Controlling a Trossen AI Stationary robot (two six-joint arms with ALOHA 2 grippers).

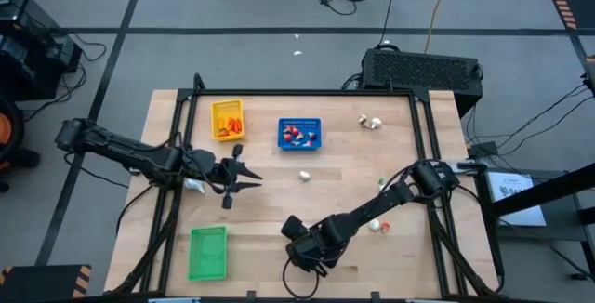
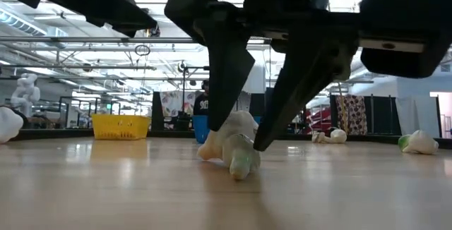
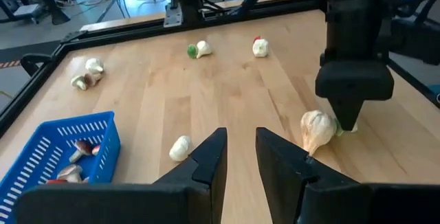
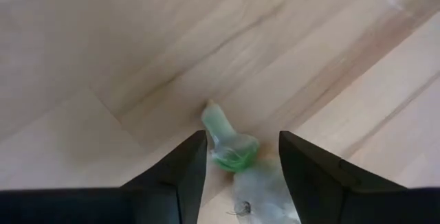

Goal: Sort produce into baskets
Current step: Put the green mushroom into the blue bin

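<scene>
A whitish garlic-like bulb [image 2: 236,144] with a green stem [image 4: 227,141] lies on its side on the table near the near edge. My right gripper [image 4: 242,136] is open and points down over it, one finger on each side; it also shows in the high view [image 1: 305,249]. My left gripper [image 1: 251,175] is open and empty at the table's left middle. The yellow basket [image 1: 228,119] and the blue basket [image 1: 299,134] stand at the far side, both holding pieces. The green basket [image 1: 208,252] stands near left. My right gripper comes at the bulb [image 3: 315,129] from above, fingers pointing down, one finger [image 2: 224,75] on each side of it. The bulb lies on the table. I cannot tell whether the fingers touch it.
Another whitish bulb [image 1: 304,175] lies at the table's middle. Mushroom-like pieces [image 1: 370,122] lie at the far right. More small pieces [image 1: 376,226] lie under my right arm. A black frame [image 1: 307,93] runs round the table.
</scene>
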